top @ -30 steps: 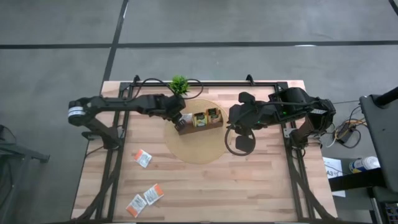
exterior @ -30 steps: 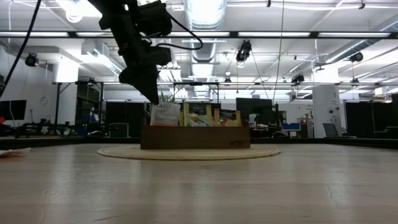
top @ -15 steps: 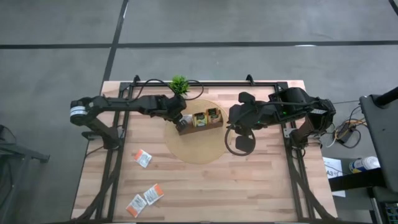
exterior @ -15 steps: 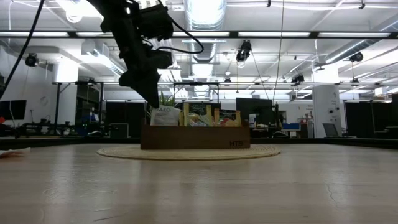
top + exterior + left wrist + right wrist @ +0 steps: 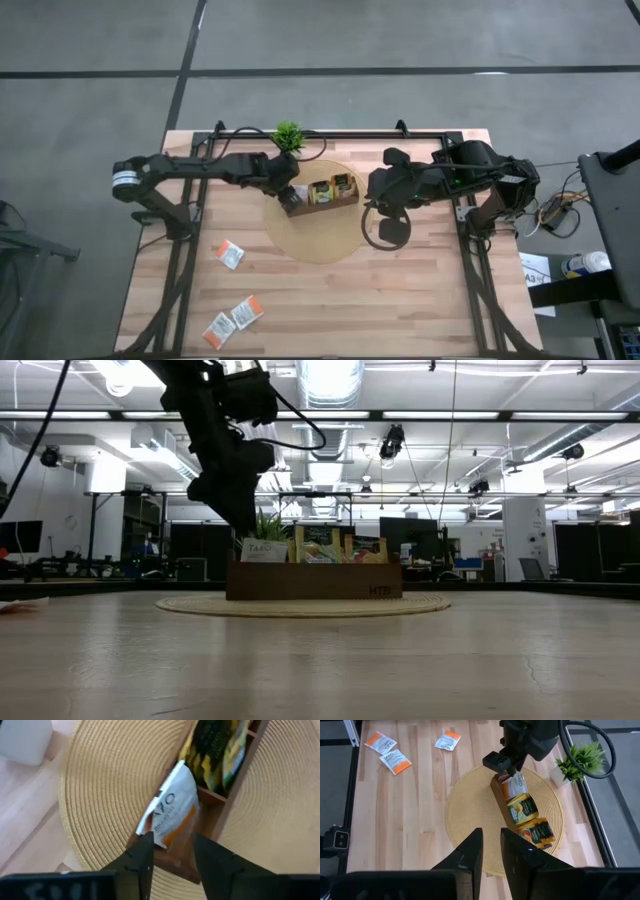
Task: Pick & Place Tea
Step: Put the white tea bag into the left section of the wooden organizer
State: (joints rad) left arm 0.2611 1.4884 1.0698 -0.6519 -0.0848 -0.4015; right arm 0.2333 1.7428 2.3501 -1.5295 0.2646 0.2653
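Note:
A white-and-orange tea sachet (image 5: pixel 172 807) stands tilted in the end compartment of the brown tray (image 5: pixel 322 193), its lower edge down inside. Two other compartments hold green-and-yellow sachets (image 5: pixel 522 806). My left gripper (image 5: pixel 170 840) hangs open just above that end of the tray, slanting down, with the sachet's lower corner beyond its fingertips. It also shows in the low view (image 5: pixel 240 520). My right gripper (image 5: pixel 491 837) waits high over the mat's right side, its fingers a narrow gap apart with nothing between them. Three more white-and-orange sachets (image 5: pixel 230 254) lie flat on the table's near left. My left gripper has one fingertip (image 5: pixel 145 840) right beside the sachet's lower corner (image 5: pixel 144 826). Whether it touches that corner I cannot tell. The sachet rests in the tray's compartment, leaning toward the neighbouring sachets.
The tray sits on a round woven mat (image 5: pixel 320 245). A small green potted plant (image 5: pixel 288 135) stands at the far edge behind the tray. A black cable loop (image 5: pixel 385 228) hangs under the right arm. Bare wood lies between the mat and the loose sachets.
My left gripper has opened and let go of the white-and-orange sachet. The sachet has dropped lower into the tray's end compartment. The gripper has stayed in the same place above it.

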